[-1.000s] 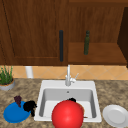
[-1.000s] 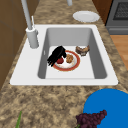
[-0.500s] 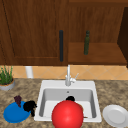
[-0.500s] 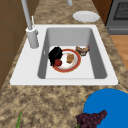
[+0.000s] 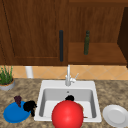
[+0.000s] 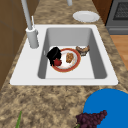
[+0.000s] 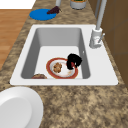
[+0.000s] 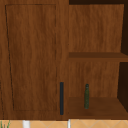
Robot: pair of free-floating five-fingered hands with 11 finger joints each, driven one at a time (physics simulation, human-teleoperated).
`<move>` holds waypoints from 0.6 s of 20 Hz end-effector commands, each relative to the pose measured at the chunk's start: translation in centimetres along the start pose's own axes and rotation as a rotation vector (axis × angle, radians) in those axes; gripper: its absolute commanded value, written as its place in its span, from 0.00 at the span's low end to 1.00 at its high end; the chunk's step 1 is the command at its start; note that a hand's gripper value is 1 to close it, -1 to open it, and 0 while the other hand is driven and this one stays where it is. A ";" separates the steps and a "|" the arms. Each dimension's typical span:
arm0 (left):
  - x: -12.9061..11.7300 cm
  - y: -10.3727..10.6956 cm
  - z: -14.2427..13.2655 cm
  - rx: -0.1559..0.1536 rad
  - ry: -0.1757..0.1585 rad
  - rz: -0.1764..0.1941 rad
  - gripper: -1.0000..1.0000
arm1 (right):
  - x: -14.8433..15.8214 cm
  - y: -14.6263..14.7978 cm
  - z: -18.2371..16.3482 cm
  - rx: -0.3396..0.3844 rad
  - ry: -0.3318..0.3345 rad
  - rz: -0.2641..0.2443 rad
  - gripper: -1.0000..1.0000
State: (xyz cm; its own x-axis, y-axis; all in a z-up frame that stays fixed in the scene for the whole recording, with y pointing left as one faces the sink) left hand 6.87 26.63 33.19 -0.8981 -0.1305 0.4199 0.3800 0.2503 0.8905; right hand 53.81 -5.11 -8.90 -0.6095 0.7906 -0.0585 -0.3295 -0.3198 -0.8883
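My right hand is down in the white sink, at the faucet-side rim of a red-rimmed plate. Its fingers are curled round a small red fruit. The right side view shows the same hand and fruit on that plate. A brown biscuit lies in the plate's middle. In the front view the right hand peeks over a big red round shape. My left hand hangs at the right edge of a blue plate that carries purple grapes.
A brown pastry lies on the sink floor beside the plate. The faucet stands behind the basin. On the counter to the right sits a white plate, and a potted plant is at far left. A green bottle stands on the open shelf.
The right hand has edged slightly toward the faucet side over the plate's rim. The left hand has not moved.
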 end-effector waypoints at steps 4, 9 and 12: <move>0.0 0.0 0.0 0.000 0.000 0.000 0.50 | -0.2 -1.9 1.9 -0.049 -0.008 0.030 1.00; 0.0 0.0 0.0 0.000 0.000 0.000 0.50 | -0.9 -4.0 4.4 -0.108 0.009 0.056 1.00; 0.0 0.0 0.0 0.000 0.000 0.000 0.50 | -1.6 -4.5 5.1 -0.087 -0.004 0.037 1.00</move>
State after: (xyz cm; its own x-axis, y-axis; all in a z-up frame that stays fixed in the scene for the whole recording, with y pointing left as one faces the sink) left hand 6.87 26.63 33.19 -0.8981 -0.1305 0.4199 0.3800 0.2503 0.8905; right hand 52.69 -6.69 -3.34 -0.6238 0.7769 -0.0858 -0.2478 -0.3007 -0.9210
